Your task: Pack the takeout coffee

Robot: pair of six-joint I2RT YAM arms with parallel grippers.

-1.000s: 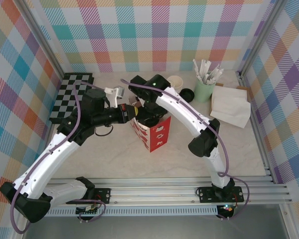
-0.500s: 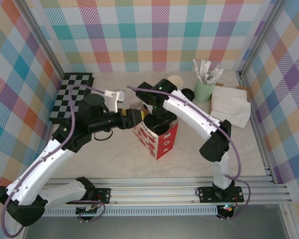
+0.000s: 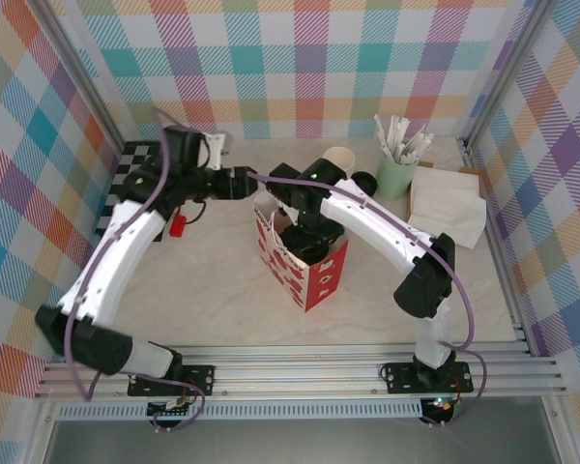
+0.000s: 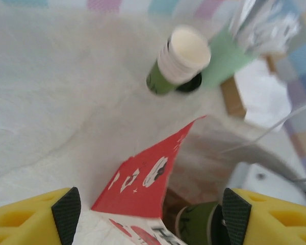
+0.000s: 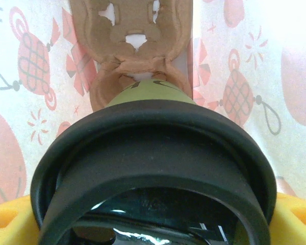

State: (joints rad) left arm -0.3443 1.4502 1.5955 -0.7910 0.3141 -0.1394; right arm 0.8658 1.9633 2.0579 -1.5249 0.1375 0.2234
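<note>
Compared with a second ago, the left gripper [image 3: 244, 182] is standing off from the bag's mouth instead of reaching into it. Its yellow fingers [image 4: 30, 217] are spread wide with nothing between them. Below and ahead of those released jaws, the red paper bag [image 4: 148, 176] is gaping open.

The right gripper [image 5: 153, 214] is reaching down inside that bag and clasping the takeout coffee [image 5: 153, 153]. The cup's round black lid is sitting between the yellow pads [image 5: 10, 219], which are pressing on either side, and its green wall is showing just past the rim. Directly beyond the jaws, a brown cardboard cup carrier [image 5: 135, 51] is lying at the bottom of the bag. The bag's white inner walls, printed in red, are rising on both sides of it.

Further out from the left jaws, a stack of lidless green cups [image 4: 181, 56] is standing with a loose black lid [image 4: 191, 84] just beside it. Past those, a mint tumbler [image 3: 396, 174] is holding white wrapped sticks [image 3: 401, 135]. Folded napkins [image 3: 449, 208] are lying further right of it.
</note>
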